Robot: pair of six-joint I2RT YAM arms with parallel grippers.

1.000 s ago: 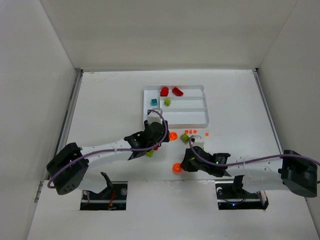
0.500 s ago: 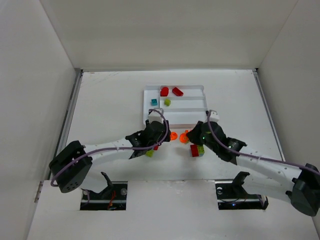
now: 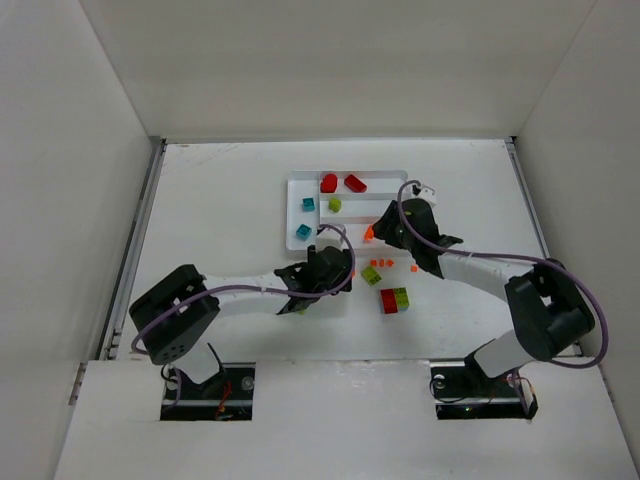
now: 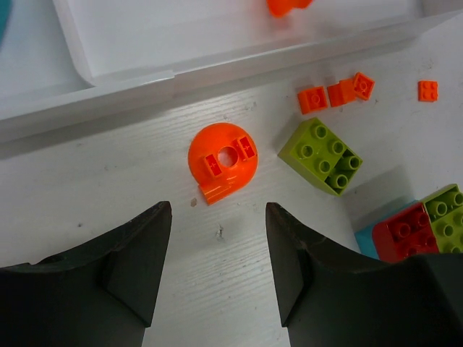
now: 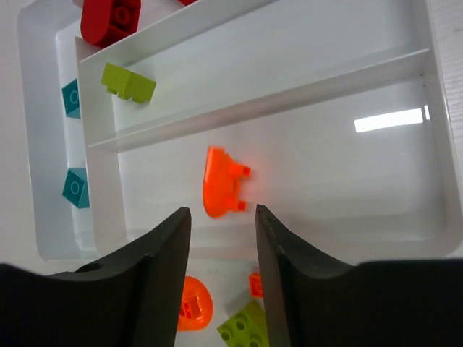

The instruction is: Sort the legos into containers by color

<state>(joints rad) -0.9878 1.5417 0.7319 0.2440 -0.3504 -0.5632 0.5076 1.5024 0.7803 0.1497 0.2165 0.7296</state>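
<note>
Orange brick (image 5: 221,183) sits crosswise in the tray's (image 5: 340,181) outer long section, open floor beside; right gripper (image 5: 221,217) and left gripper (image 4: 217,217) both spread.

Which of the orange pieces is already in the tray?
The orange piece lying in the near long section of the tray. The round orange one and the small orange bits sit outside it on the table.
</note>
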